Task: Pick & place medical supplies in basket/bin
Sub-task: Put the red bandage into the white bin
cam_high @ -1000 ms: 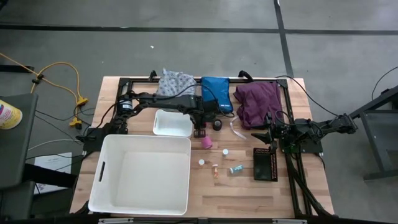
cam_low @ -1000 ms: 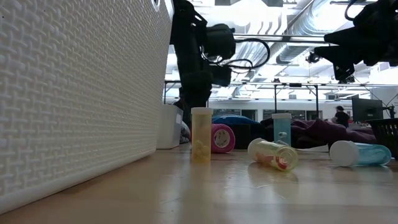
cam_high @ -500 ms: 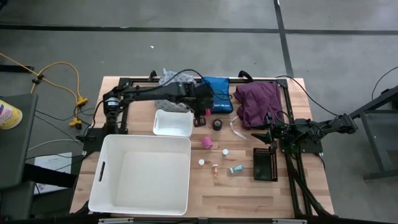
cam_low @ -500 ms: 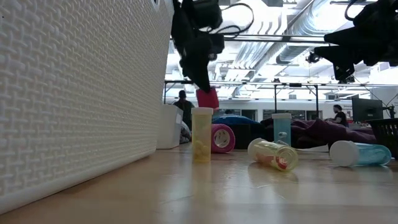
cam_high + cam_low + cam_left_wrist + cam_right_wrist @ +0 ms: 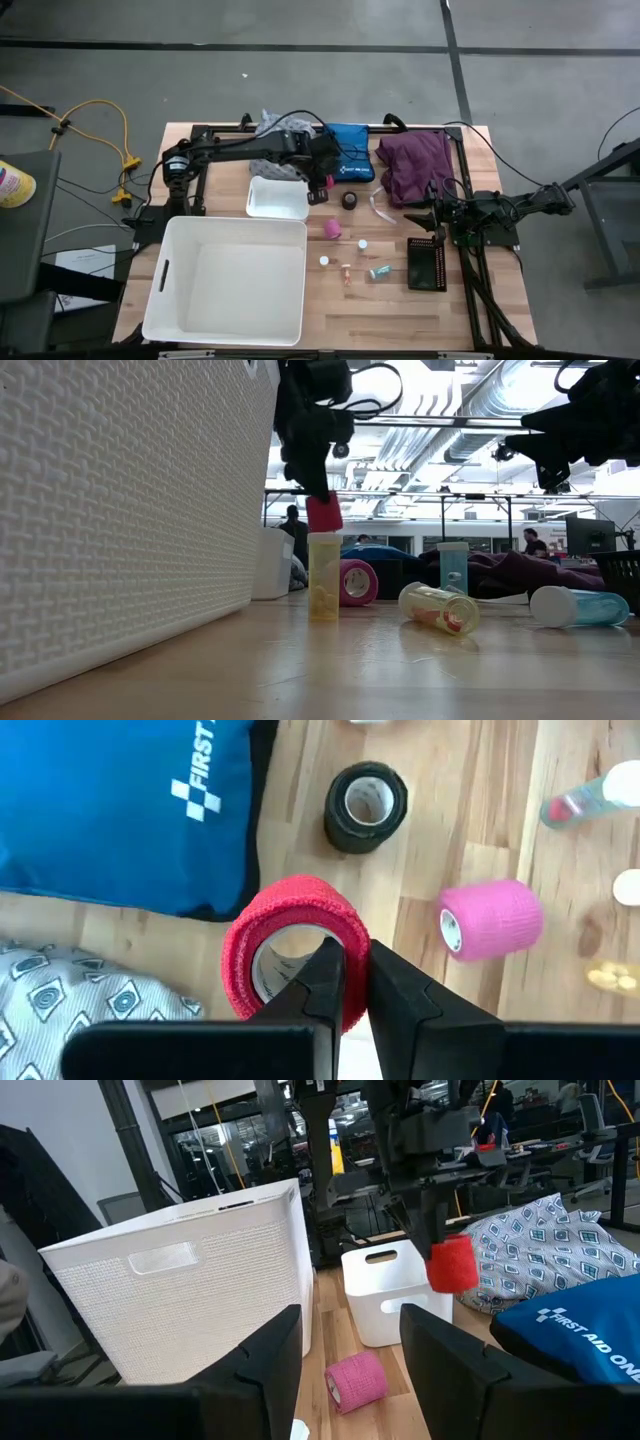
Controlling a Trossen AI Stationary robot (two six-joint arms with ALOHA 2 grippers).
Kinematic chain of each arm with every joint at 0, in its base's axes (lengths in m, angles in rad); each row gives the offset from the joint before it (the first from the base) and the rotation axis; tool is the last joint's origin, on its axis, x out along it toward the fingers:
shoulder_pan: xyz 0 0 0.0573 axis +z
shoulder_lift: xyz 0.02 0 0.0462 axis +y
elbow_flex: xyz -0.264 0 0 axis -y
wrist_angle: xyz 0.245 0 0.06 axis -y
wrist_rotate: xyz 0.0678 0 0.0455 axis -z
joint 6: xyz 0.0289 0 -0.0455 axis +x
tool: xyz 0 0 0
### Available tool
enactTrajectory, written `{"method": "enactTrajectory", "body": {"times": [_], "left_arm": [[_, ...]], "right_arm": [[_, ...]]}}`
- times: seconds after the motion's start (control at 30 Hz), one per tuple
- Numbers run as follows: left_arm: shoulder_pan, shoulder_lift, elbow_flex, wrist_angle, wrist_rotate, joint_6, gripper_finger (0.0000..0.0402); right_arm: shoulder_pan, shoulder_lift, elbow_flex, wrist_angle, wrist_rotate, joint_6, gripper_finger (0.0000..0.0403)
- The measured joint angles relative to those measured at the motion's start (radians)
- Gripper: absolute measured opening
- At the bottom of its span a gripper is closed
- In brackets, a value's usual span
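Above the wooden table's (image 5: 470, 310) back half, you have the left gripper (image 5: 345, 982) clenched on a red fabric tape roll (image 5: 290, 935), one finger inside the core and one outside the wall, the roll lifted clear of the tabletop.

Key relation: in the overhead view the small white plastic bin (image 5: 278, 198) sits just beside the held roll at about 8 o'clock, its rim near the gripper; the large white woven-texture basket (image 5: 226, 281) lies farther off at 7 o'clock. My judgement: you need only a short carry toward 8 o'clock for the small bin, a longer one for the basket. The left arm is the nearer by far.

Items on the table, overhead view, placed from the held roll:
- black tape roll (image 5: 349, 200), 4 o'clock, near.
- pink tape roll (image 5: 332, 229), 5 o'clock, lying on its side.
- white-capped vials (image 5: 363, 243), farther at 5 o'clock, scattered.
- blue zip pouch with white print (image 5: 349, 151), 1 o'clock.
- purple cloth (image 5: 413, 164), 3 o'clock, well apart.
- grey-white patterned cloth (image 5: 70, 1010), 11 o'clock.

Right gripper (image 5: 432, 218): idle at the table's right side, fingers parted, empty.
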Motion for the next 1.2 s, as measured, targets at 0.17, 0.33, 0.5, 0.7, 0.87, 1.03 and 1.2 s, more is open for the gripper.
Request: {"method": "enactTrajectory", "body": {"times": [0.17, 0.33, 0.5, 0.7, 0.87, 1.03, 1.2], "left_arm": [[0.016, -0.032, 0.0, -0.033, 0.003, -0.002, 0.0027], [0.027, -0.064, -0.005, -0.105, 0.019, -0.003, 0.0027], [0.034, -0.115, -0.05, -0.146, 0.038, -0.033, 0.0027], [0.034, -0.233, -0.203, -0.118, 0.033, -0.094, 0.0027], [0.033, -0.347, -0.369, -0.051, 0.023, -0.139, 0.0027], [0.033, -0.434, -0.499, -0.001, 0.023, -0.159, 0.0027], [0.033, -0.474, -0.546, 0.002, 0.018, -0.16, 0.0027]], "right_arm": [[0.0, 0.0, 0.0, 0.0, 0.0, 0.0, 0.0158], [0.0, 0.0, 0.0, 0.0, 0.0, 0.0, 0.0158], [0.0, 0.0, 0.0, 0.0, 0.001, 0.0, 0.0158], [0.0, 0.0, 0.0, 0.0, 0.0, 0.0, 0.0158], [0.0, 0.0, 0.0, 0.0, 0.0, 0.0, 0.0158], [0.0, 0.0, 0.0, 0.0, 0.0, 0.0, 0.0158], [0.0, 0.0, 0.0, 0.0, 0.0, 0.0, 0.0158]]}}
